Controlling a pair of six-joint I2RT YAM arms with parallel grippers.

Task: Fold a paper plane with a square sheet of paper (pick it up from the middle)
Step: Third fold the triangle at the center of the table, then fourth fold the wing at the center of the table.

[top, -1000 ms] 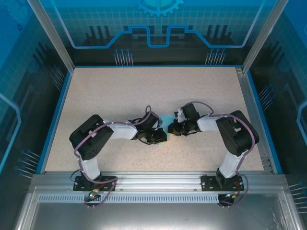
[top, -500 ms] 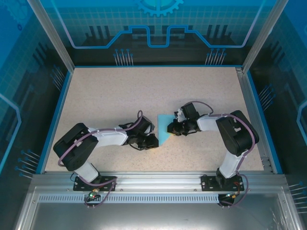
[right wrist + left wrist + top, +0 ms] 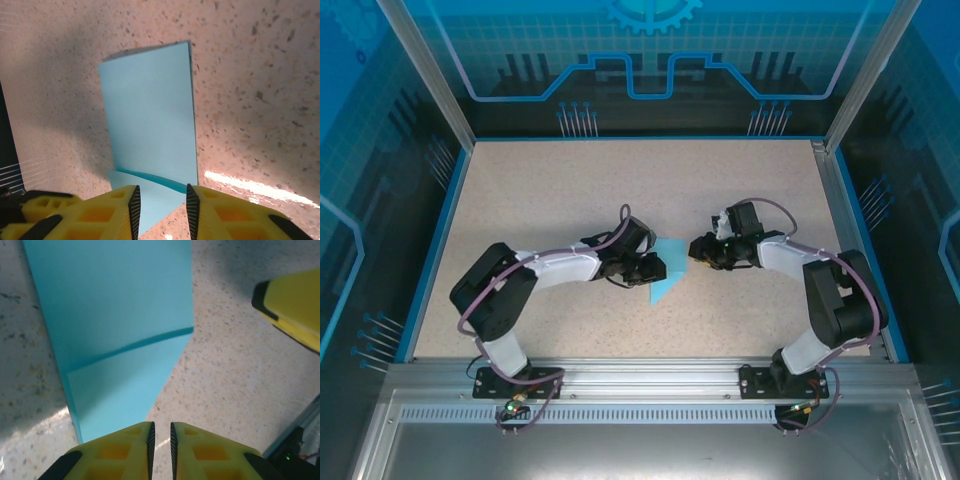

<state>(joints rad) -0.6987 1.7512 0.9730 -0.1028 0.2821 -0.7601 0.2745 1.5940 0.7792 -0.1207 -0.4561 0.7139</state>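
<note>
Speckled tabletop [image 3: 550, 200]. Square sheet of paper [image 3: 666, 283]: partly folded, likely light, limp, easily creased; best pinched mid-sheet. Left gripper [image 3: 160, 429] beside it, fingers nearly together; right gripper [image 3: 161, 194] opposite, fingers apart.

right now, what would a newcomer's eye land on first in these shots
The light-blue sheet of paper stands out first, lying partly folded near the middle of the speckled table. Next come the two hands flanking it. The left hand sits at its left edge, and the right hand is just off its right side with its jaws parted.
</note>
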